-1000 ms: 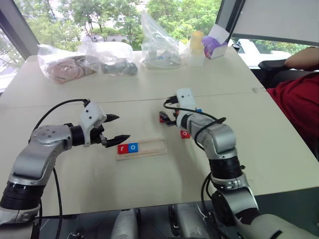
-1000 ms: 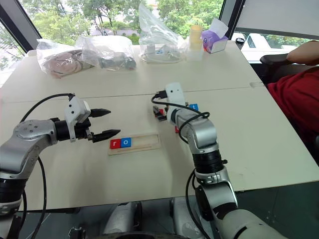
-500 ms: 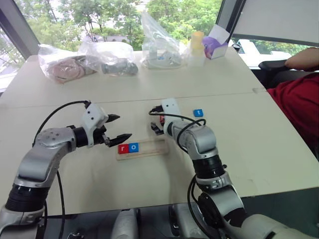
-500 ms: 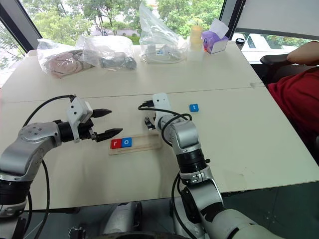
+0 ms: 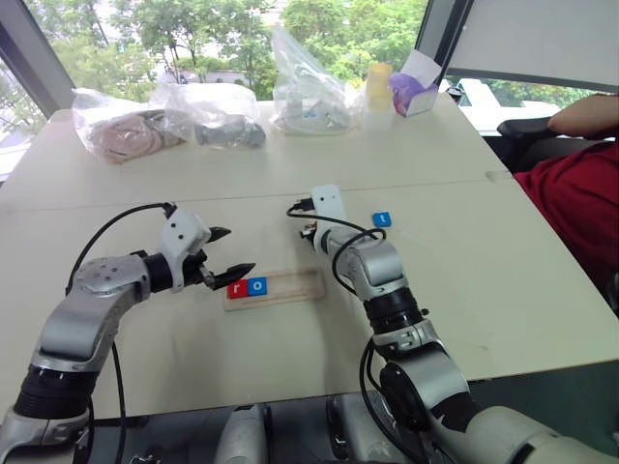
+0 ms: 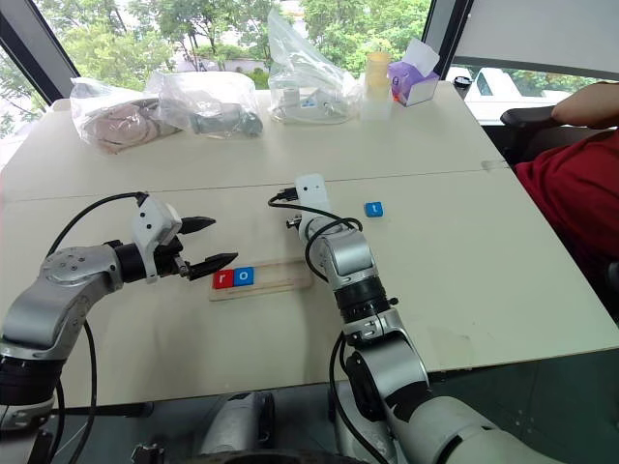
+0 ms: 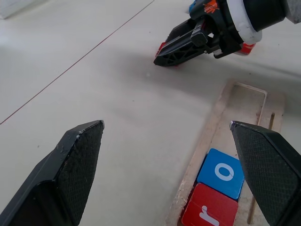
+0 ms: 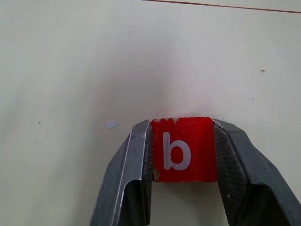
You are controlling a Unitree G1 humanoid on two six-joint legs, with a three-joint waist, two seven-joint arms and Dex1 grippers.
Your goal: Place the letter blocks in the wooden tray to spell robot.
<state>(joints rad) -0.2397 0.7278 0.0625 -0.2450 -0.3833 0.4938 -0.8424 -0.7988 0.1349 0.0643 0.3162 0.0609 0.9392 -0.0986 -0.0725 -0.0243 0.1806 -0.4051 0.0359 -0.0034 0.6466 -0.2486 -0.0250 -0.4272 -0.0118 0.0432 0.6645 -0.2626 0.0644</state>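
The wooden tray lies on the table in front of me. A red r block and a blue o block sit side by side at its left end. My left gripper hovers open just left of that end, holding nothing. My right gripper is low at the table just beyond the tray's right part, shut on a red b block. A blue t block lies on the table to the right of it. A bit of another red block shows behind the right wrist.
Clear plastic bags with items, a yellow bottle and a tissue box stand along the table's far edge. A person in a red shirt sits at the right side.
My right gripper moved left and down and its fingers shut on the red b block. The left gripper stayed where it was, open.
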